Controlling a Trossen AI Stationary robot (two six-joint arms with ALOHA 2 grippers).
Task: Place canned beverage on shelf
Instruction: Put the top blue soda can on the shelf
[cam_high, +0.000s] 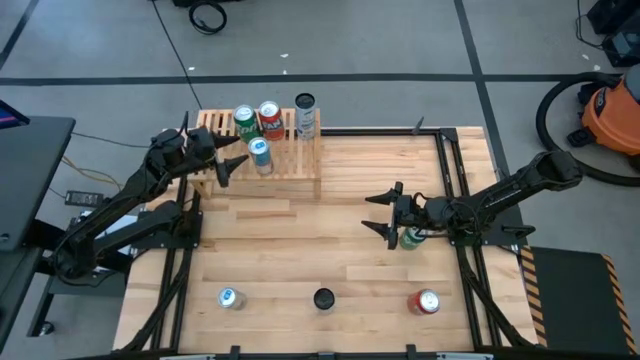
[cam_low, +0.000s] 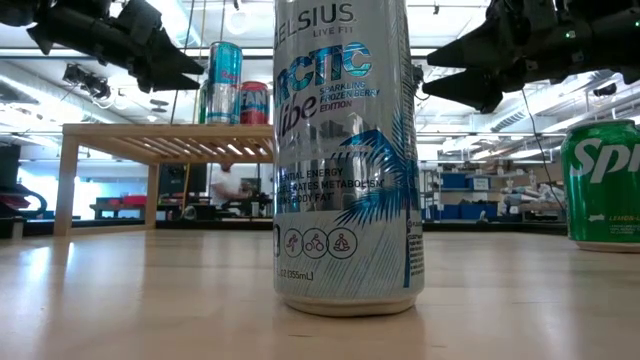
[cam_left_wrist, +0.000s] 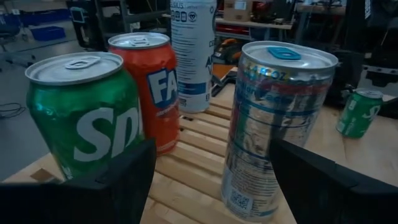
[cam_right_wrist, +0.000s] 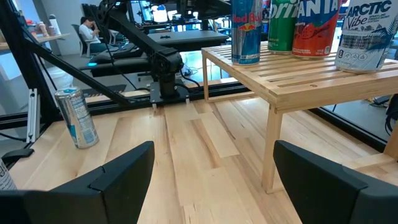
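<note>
Four cans stand on the shelf (cam_high: 258, 152) that you see in the upper left part of the high view, on the far side of the wooden table (cam_high: 330, 240). They are a green can (cam_high: 244, 122), an orange-red can (cam_high: 270, 120), a tall white can (cam_high: 305, 115), and a silver-blue can (cam_high: 260, 153) nearer to the front edge of the shelf.

Your left gripper (cam_high: 232, 165) is at the left of the shelf. Its fingers are open and hold nothing; in the left wrist view the silver-blue can (cam_left_wrist: 277, 127) stands between them but apart from both.

Your right gripper (cam_high: 382, 213) is at the right of centre in the high view, above the bare wood. Its fingers are also apart and empty. A green can (cam_high: 410, 238) stands just beside the right arm.

Along the bottom of the high view you see three more cans: a blue-white can (cam_high: 229, 298), a dark-topped can (cam_high: 323, 298) and a red can (cam_high: 426, 302).
</note>
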